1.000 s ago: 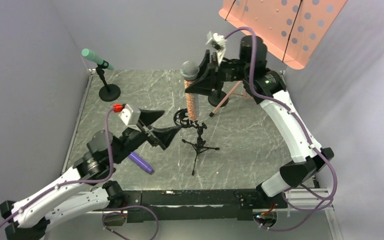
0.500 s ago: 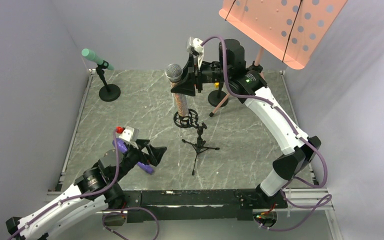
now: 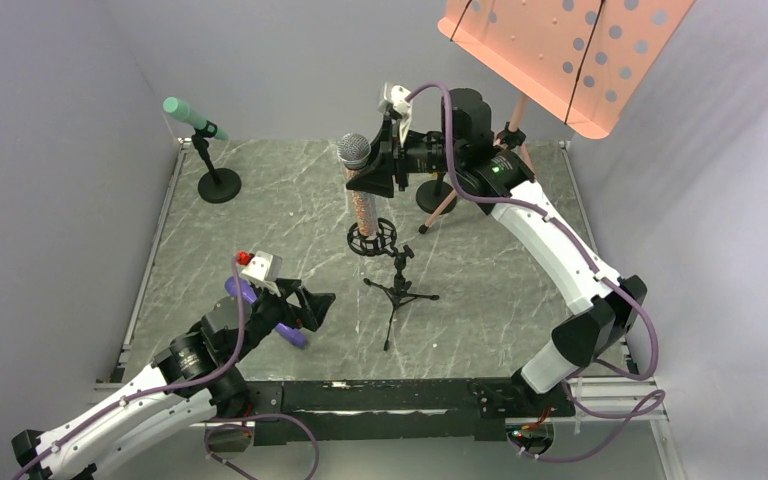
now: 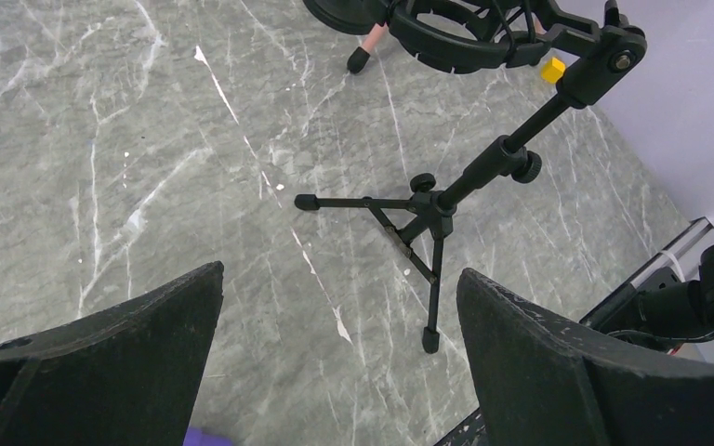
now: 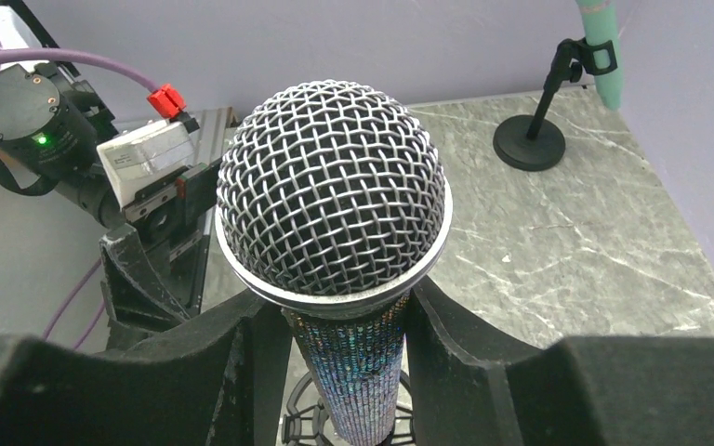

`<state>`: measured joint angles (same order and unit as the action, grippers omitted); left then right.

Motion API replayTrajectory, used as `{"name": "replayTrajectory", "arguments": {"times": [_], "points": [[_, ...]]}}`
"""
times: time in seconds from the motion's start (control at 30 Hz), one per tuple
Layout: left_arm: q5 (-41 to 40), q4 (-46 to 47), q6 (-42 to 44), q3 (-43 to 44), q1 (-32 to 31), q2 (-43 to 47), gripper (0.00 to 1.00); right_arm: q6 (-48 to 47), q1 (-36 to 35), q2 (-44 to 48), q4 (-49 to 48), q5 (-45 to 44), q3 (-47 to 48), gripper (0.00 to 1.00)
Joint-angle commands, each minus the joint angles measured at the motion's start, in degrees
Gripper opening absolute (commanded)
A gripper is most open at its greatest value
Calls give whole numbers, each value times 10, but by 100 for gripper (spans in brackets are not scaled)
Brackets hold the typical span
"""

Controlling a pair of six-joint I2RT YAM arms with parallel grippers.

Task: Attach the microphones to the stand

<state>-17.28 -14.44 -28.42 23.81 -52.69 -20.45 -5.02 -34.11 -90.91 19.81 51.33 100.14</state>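
My right gripper [image 3: 365, 185] is shut on the glittery pinkish-tan microphone [image 3: 361, 205] just under its silver mesh head [image 5: 333, 214] and holds it upright. Its lower end is at the black ring holder [image 3: 371, 238] of the tripod stand [image 3: 398, 285]. The ring [image 5: 309, 418] shows under the fingers [image 5: 242, 372]. My left gripper [image 3: 312, 304] is open and empty over the purple microphone [image 3: 272, 322], which lies on the table. Only a purple sliver [image 4: 206, 437] shows in the left wrist view. The teal-green microphone [image 3: 189, 114] sits clipped on a round-base stand [image 3: 219, 185] at the far left.
A pink perforated music stand [image 3: 570, 50] overhangs the far right, with its legs [image 3: 450, 205] and a round black base [image 3: 435, 195] behind the tripod. A small yellow cube [image 4: 552, 69] lies near them. Grey walls close in the left, back and right sides.
My right gripper carried the glittery microphone left and down over the ring holder. My left gripper moved down over the purple microphone.
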Motion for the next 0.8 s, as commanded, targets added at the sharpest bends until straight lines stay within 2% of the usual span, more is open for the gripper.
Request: {"name": "replayTrajectory", "arguments": {"times": [0.0,0.47,0.77], "points": [[3,20,-13,8,1,1,99,2,7,36,-25,4,-17,2],[9,29,-16,6,1,-9,98,43,10,71,-68,18,-100,2],[10,31,-18,3,1,-11,98,103,22,82,-112,-62,-164,1]]}}
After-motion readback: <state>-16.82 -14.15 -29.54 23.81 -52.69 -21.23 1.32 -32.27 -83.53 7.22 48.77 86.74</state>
